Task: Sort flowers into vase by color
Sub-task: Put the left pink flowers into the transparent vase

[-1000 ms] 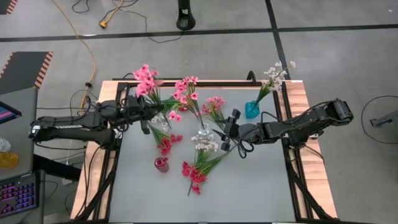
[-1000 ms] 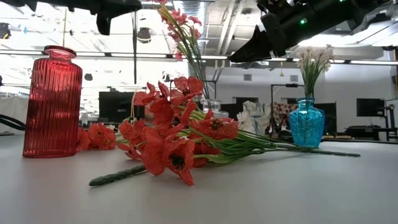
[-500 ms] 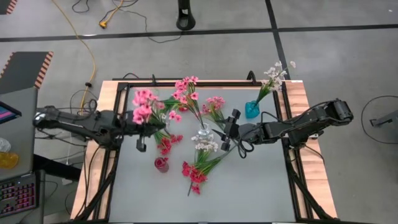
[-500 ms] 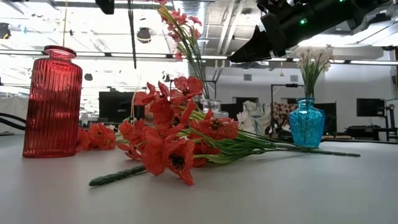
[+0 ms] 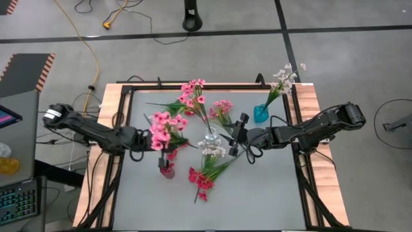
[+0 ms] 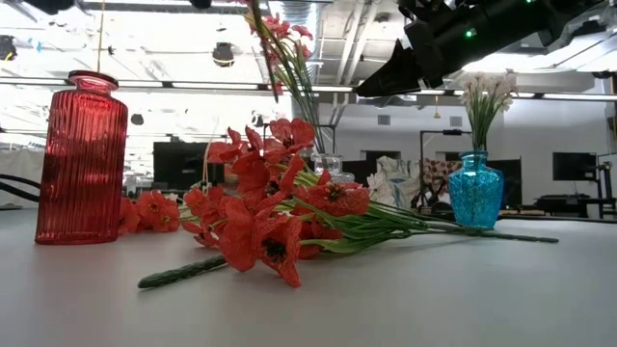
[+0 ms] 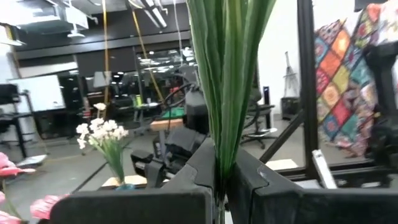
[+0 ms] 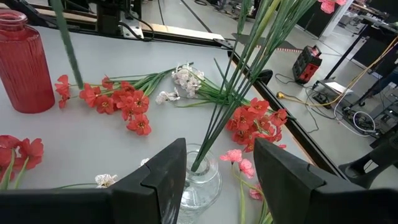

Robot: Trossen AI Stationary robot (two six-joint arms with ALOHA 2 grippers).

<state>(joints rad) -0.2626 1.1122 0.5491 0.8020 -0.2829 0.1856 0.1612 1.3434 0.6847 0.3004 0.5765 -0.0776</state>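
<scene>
Left gripper (image 5: 138, 140) clamped on pink-blossomed green-stemmed sprigs (image 5: 162, 123) near the table's left edge, right gripper (image 5: 239, 129) spread by the clear glass vase (image 5: 208, 138); stems probably best lowered plumb.

Two black jointed robot arms (image 5: 90, 129) (image 5: 309, 129) with thin black cables; the right arm shows small green lights.
</scene>
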